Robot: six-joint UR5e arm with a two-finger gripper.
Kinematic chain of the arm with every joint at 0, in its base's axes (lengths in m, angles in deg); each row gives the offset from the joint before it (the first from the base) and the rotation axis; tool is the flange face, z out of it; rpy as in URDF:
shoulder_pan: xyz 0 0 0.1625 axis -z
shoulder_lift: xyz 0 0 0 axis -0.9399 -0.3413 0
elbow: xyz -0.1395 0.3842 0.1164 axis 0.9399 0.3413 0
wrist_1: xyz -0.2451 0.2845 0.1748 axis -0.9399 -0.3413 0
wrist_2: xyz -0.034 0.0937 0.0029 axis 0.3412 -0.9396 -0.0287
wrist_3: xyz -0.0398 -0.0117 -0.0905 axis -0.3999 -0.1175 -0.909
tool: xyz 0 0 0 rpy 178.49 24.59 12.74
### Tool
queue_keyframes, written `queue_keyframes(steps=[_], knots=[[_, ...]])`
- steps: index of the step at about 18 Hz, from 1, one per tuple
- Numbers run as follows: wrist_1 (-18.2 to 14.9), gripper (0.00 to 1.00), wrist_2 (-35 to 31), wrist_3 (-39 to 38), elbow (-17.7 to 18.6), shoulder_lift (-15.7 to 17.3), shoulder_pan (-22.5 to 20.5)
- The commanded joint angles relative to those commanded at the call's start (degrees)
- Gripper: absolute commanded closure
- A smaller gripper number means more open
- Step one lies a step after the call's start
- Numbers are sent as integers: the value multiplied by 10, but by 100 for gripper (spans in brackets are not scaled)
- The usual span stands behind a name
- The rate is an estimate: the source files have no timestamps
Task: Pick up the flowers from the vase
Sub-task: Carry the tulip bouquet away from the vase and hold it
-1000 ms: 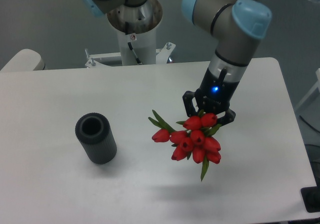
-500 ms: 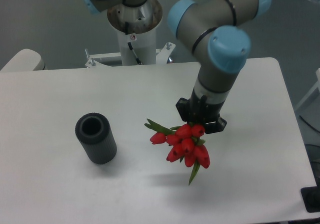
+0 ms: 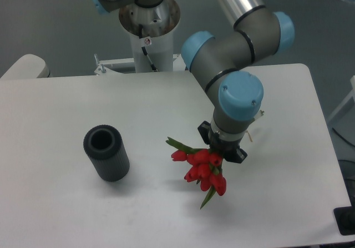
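Hand carries the tulips lower than a second ago.
The hand [image 3: 221, 147], largely hidden under the wrist, pinches the flowers [image 3: 201, 165] at their stems; red buds hang down-left over the table [image 3: 66, 203], right of centre toward its front edge. The arm has swung round, its blue-capped joint now directly above the bunch. The vase [image 3: 106, 152] stands empty near the left front, well apart.
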Motion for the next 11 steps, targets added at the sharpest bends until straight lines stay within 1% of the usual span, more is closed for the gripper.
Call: queue_keyframes(steps=[4, 8, 11], knots=[[-2, 97, 0, 14, -22, -18, 2], [-2, 97, -18, 16, -22, -21, 2], [1, 97, -18, 16, -20, -21, 2]])
